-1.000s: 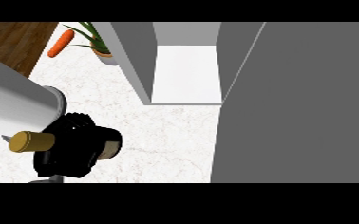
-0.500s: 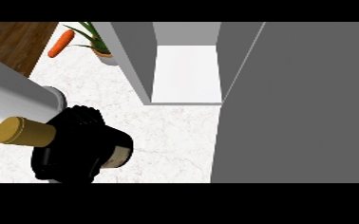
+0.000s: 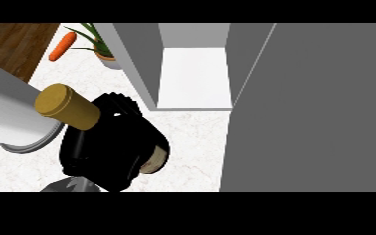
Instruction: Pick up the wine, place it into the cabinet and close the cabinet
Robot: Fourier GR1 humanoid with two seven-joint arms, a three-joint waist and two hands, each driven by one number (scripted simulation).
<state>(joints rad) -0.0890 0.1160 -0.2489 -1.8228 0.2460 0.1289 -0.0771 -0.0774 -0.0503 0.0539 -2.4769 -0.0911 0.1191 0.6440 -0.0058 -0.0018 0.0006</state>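
Observation:
My left hand (image 3: 110, 149) is shut on the wine bottle (image 3: 67, 105). The bottle's gold-capped neck points up and to the left, towards the view. The fingers hide most of the bottle; a strip of its pale label (image 3: 155, 160) shows at the hand's right. The hand is over the white marble counter (image 3: 195, 139), left of and in front of the open cabinet (image 3: 195, 77). The cabinet's white shelf is bare. The cabinet door (image 3: 308, 109) is a large grey panel filling the right side. A grey, round-based object shows at the left edge.
A carrot (image 3: 61, 46) lies on the white marble counter at the back left. A small potted plant (image 3: 104, 54) stands beside the cabinet's left wall (image 3: 136, 64).
The hand has lifted the bottle. Its gold cap has come up and to the right and looks larger now. The cabinet and its door have not moved.

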